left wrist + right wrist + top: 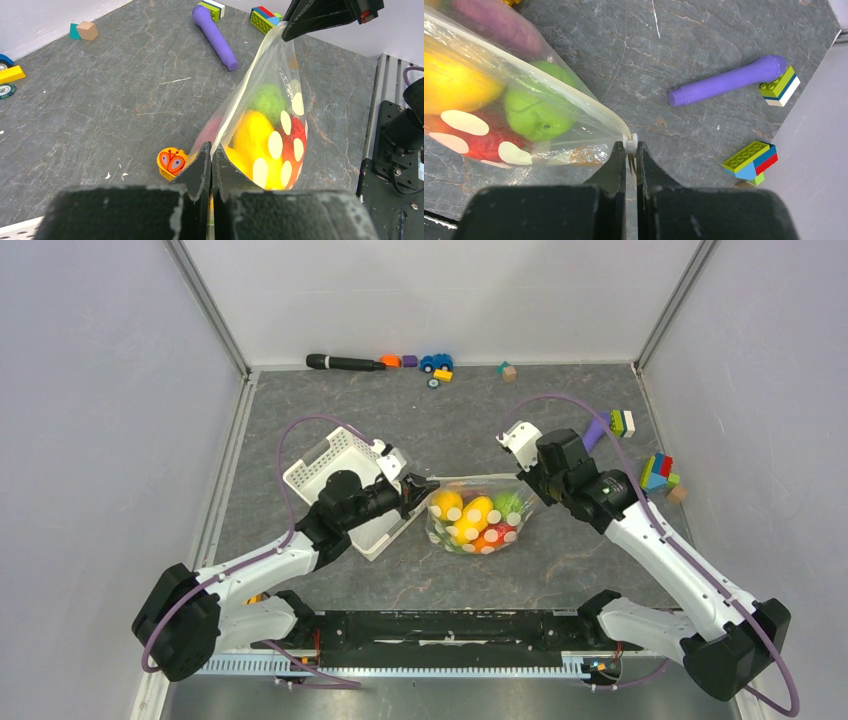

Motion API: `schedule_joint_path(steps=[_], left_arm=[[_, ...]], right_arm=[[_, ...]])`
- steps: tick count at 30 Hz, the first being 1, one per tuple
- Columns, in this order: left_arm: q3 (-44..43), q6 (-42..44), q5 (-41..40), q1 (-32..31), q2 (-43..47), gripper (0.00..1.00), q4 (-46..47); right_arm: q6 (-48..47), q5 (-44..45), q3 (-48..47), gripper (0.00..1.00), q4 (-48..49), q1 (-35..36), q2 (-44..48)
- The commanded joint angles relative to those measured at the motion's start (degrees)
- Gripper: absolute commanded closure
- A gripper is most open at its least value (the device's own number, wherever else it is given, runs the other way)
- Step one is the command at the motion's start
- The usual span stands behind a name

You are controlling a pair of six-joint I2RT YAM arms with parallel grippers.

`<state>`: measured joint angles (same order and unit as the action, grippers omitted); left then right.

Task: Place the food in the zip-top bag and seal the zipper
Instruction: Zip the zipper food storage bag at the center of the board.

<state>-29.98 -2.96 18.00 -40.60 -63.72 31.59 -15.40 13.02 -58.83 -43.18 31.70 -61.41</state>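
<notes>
The clear zip-top bag (478,512) with white dots is at the table's middle, holding a yellow fruit (477,510), a green one (508,504) and red and orange pieces. My left gripper (425,487) is shut on the bag's left top corner, as the left wrist view (211,152) shows. My right gripper (522,477) is shut on the small white slider (630,141) at the zipper's right end. The zipper (478,479) runs taut between the two grippers. The right wrist view shows a green fruit (536,107) and a purple onion (494,22) inside the bag.
A white lattice basket (330,465) stands under my left arm. A purple toy microphone and building blocks (655,472) lie to the right. A black-handled tool (345,362), a toy car (436,362) and blocks lie along the back wall. An orange butterfly toy (171,161) lies beside the bag.
</notes>
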Motion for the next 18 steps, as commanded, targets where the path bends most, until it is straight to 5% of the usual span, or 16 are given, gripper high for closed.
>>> schedule_joint_path(steps=[1,18], left_arm=[[0.45,2.87,-3.76,0.70,0.32,0.98,2.13],[0.87,2.87,-3.23,0.70,1.62,0.98,2.52]], right_arm=[[-2.47,9.22,1.41,1.00,-3.01,-2.06,1.96],[-2.39,3.96,1.09,0.96,-3.13,-2.24,3.09]])
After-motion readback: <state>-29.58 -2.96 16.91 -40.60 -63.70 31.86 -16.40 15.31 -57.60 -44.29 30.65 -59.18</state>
